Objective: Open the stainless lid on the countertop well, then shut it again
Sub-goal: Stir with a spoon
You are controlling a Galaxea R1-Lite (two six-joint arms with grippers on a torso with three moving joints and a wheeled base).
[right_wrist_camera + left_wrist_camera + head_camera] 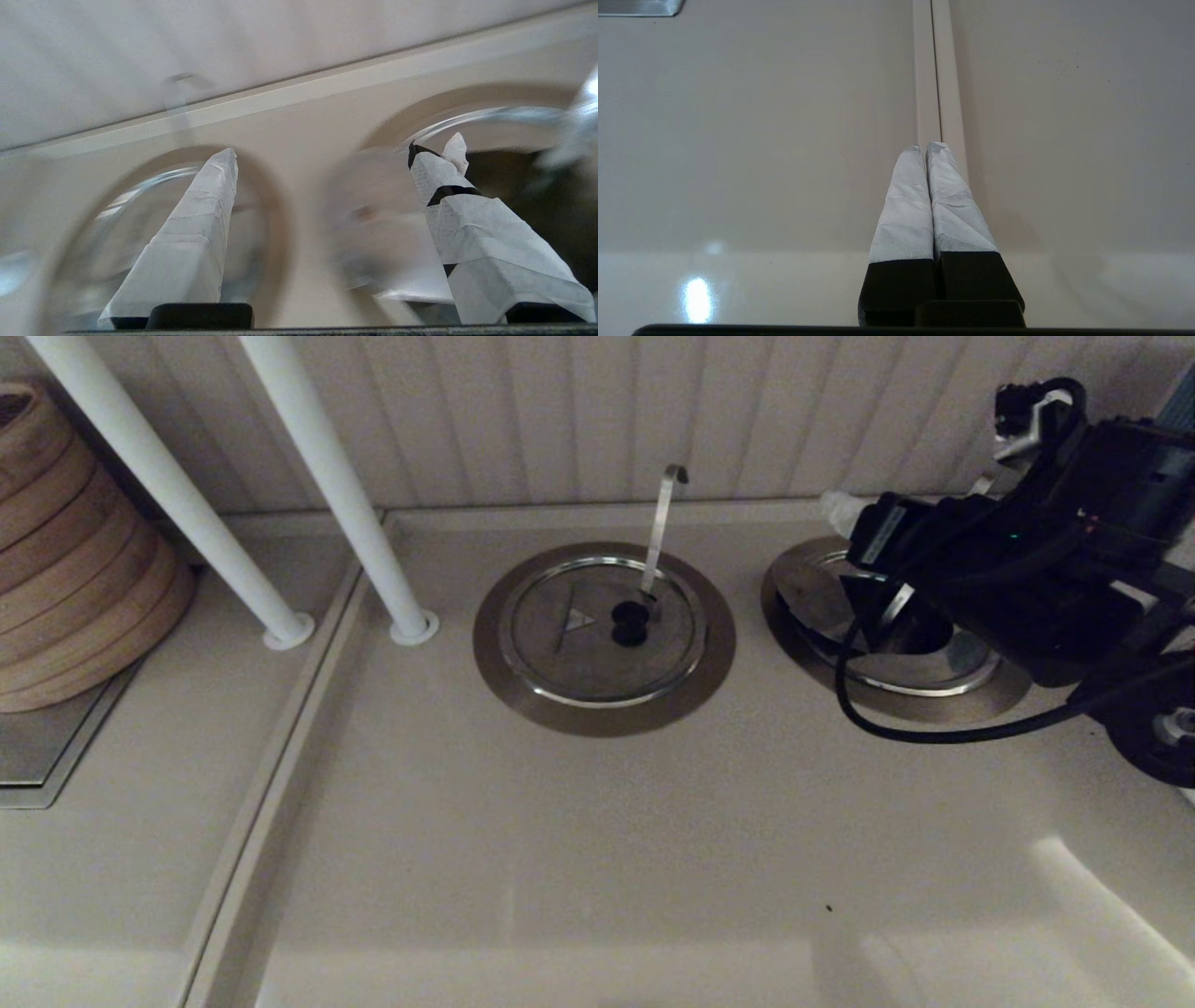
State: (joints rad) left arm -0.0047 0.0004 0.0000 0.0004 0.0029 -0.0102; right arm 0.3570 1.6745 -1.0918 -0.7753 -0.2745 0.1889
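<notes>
**Right pincer spread wide over the partly uncovered well**

The right gripper (341,149) hung low over the countertop well (943,705), its taped fingers (187,242) set far apart with nothing clamped between them. Just under and between them lay the stainless lid (369,214) – a pale, blurred round shape, so whether either finger touched it could not be told. Beside the pincer's other finger the well's dark opening (920,633) showed, uncovered on that side, inside the wide brushed-steel ring.

To the pincer's left, a little apart, sat the twin lid (579,644), flat and closed in its own ring, with the hook-tipped handle (663,523) rising upright through it by the black double knob (629,623).

The left gripper (927,147) was well away from all this – fingers pressed together, holding nothing, above a seam (931,70) in the pale counter (597,859).
</notes>
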